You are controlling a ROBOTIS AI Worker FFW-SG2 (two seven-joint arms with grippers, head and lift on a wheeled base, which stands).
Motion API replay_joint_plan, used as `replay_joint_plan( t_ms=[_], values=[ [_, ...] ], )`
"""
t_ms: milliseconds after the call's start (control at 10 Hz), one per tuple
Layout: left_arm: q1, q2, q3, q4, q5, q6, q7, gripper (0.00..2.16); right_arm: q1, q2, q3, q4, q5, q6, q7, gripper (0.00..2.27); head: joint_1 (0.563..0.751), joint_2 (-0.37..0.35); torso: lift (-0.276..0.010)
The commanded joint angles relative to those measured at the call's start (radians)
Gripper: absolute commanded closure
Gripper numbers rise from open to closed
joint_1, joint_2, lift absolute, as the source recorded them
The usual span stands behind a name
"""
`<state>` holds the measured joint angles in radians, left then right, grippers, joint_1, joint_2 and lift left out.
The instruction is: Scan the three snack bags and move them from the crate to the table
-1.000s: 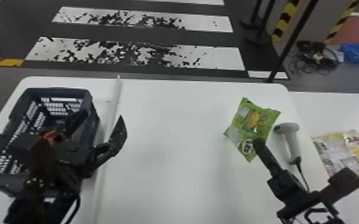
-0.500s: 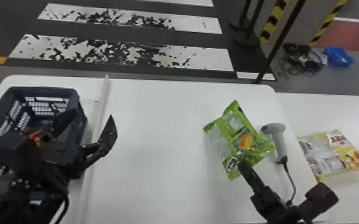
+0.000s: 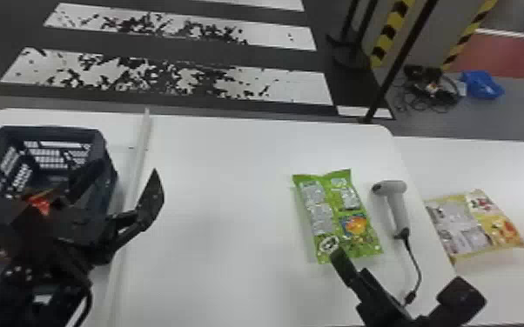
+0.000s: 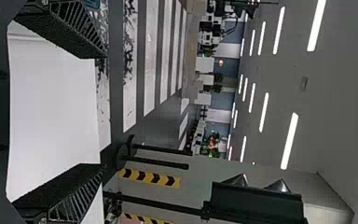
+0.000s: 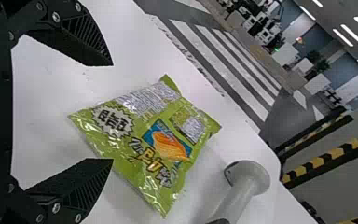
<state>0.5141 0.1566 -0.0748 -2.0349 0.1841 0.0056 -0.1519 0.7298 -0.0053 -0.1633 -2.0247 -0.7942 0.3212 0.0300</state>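
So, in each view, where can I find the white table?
Head view: the white table lies under the crate and green bag.
Left wrist view: the table shows between the fingers of the left gripper.
Right wrist view: the table lies under the green bag and scanner.
Shared landmark: white crosswalk stripes on the floor beyond.

This is a large indoor hall, perhaps a test or demonstration floor, with worn white crossing stripes [image 3: 291,89], black-and-yellow hazard bands [image 4: 149,177] and rows of strip lights [image 4: 289,140] on a grey ceiling [image 4: 340,88].
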Motion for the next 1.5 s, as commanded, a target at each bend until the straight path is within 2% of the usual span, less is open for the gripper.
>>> replay_joint_plan(
  t_ms=[0,100,200,300,400,500,600,800,1000,1200,1400],
  values=[
    [0.003,-0.002,-0.008,0.005,0.000,-0.015,0.000,0.04,0.016,-0.004,-0.002,-0.058,0.016,0.086,0.001,0.09,0.695,-0.135,-0.062],
    [0.012,0.000,-0.014,0.004,-0.002,-0.037,0.002,0.04,-0.015,-0.004,-0.002,-0.075,0.130,0.080,0.001,0.11,0.695,-0.112,-0.062],
    [0.024,0.000,-0.014,0.004,-0.003,-0.061,0.002,0.04,-0.069,-0.009,-0.013,-0.072,0.230,0.086,0.025,0.29,0.695,-0.114,-0.062],
    [0.032,0.000,-0.014,0.001,-0.005,-0.077,0.003,0.04,-0.109,-0.016,-0.027,-0.052,0.314,0.062,0.088,0.57,0.695,-0.125,-0.062],
    [0.035,0.000,-0.014,-0.004,-0.005,-0.080,0.006,0.04,-0.156,-0.038,-0.048,0.004,0.362,-0.033,0.185,1.66,0.695,-0.128,-0.062],
    [0.038,0.001,-0.014,-0.007,-0.011,-0.077,0.006,0.04,-0.193,-0.055,-0.056,0.052,0.443,-0.116,0.232,2.24,0.695,-0.136,-0.062],
    [0.038,0.001,-0.023,-0.008,-0.014,-0.074,0.008,0.04,-0.240,-0.076,-0.056,0.118,0.535,-0.178,0.248,2.24,0.695,-0.153,-0.062],
    [0.038,0.003,-0.052,-0.011,-0.032,-0.074,0.011,0.04,-0.313,-0.101,-0.059,0.264,0.584,-0.202,0.248,2.24,0.695,-0.190,-0.062],
    [0.027,0.014,-0.085,-0.007,-0.051,-0.061,0.028,0.04,-0.357,-0.105,-0.044,0.365,0.606,-0.257,0.249,2.24,0.695,-0.239,-0.062],
    [0.040,0.014,-0.082,-0.010,-0.054,-0.061,0.041,0.04,-0.389,-0.105,-0.007,0.414,0.612,-0.279,0.249,2.24,0.695,-0.243,-0.062],
    [0.055,0.014,-0.077,-0.008,-0.057,-0.061,0.058,0.04,-0.408,-0.101,0.044,0.439,0.615,-0.303,0.249,2.24,0.695,-0.206,-0.062]
  ],
)
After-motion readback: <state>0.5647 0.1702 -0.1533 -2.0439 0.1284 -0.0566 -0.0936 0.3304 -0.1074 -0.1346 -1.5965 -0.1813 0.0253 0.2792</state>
